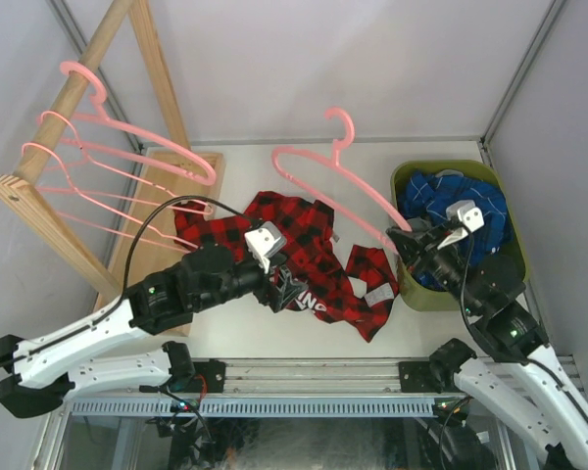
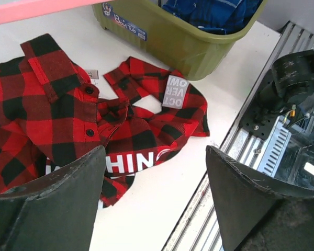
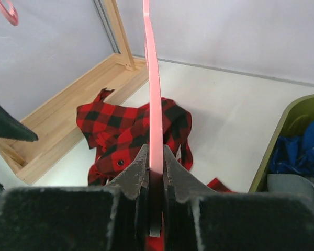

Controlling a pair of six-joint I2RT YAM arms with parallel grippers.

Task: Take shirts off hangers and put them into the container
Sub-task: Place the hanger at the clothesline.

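Note:
The red-black plaid shirt (image 1: pixel 304 257) with white lettering lies crumpled on the white table, off its hanger. My left gripper (image 1: pixel 286 290) hangs high above the shirt's near edge, open, with nothing between its fingers (image 2: pixel 57 204); the shirt (image 2: pixel 68 104) lies below and beyond them. My right gripper (image 1: pixel 409 241) is shut on the lower end of a bare pink hanger (image 1: pixel 325 172), which it holds up over the table beside the container (image 1: pixel 404 182). In the right wrist view the hanger (image 3: pixel 150 78) runs straight up from the gripper (image 3: pixel 156 168). A blue plaid shirt (image 1: pixel 461 208) lies in the olive-green container.
The wooden rack (image 1: pixel 73 93) stands at the left with three bare pink hangers (image 1: pixel 98 147) on its rail, above a flat wooden base board (image 1: pixel 191 171). The metal frame rail (image 2: pixel 261 141) runs along the table's near edge.

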